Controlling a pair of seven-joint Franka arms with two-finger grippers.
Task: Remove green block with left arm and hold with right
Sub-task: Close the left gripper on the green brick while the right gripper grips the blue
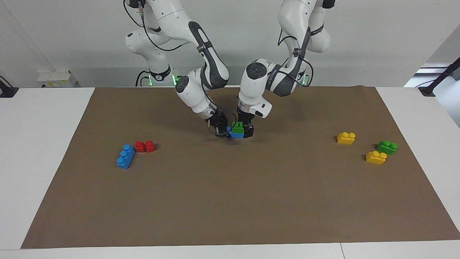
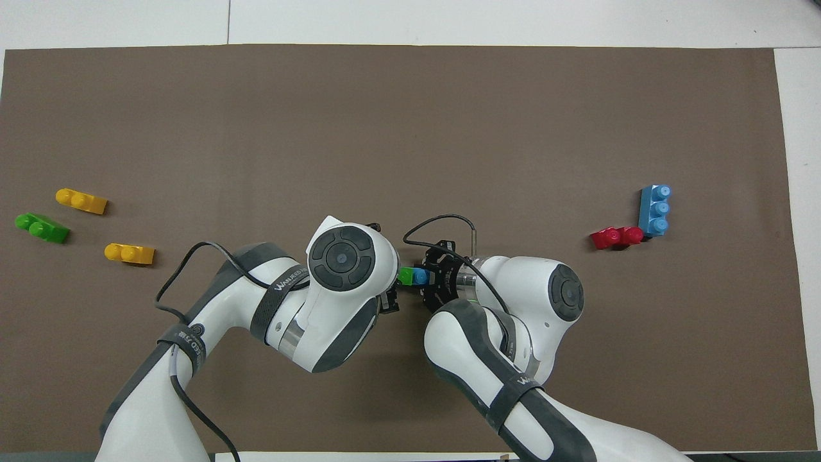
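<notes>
The green block (image 1: 237, 127) sits studded on top of a blue brick (image 1: 236, 135), a little above the brown mat near the robots' edge. My left gripper (image 1: 244, 131) comes down from above and is open beside the green block. My right gripper (image 1: 223, 131) reaches in from the side and is shut on the blue brick. In the overhead view only a sliver of the green block (image 2: 405, 276) and the blue brick (image 2: 420, 276) shows between the two wrists; the left gripper's fingers are hidden under its wrist.
A blue three-stud brick (image 1: 125, 156) and a red brick (image 1: 145, 146) lie toward the right arm's end. Two yellow bricks (image 1: 346, 137) (image 1: 376, 157) and another green brick (image 1: 387, 147) lie toward the left arm's end.
</notes>
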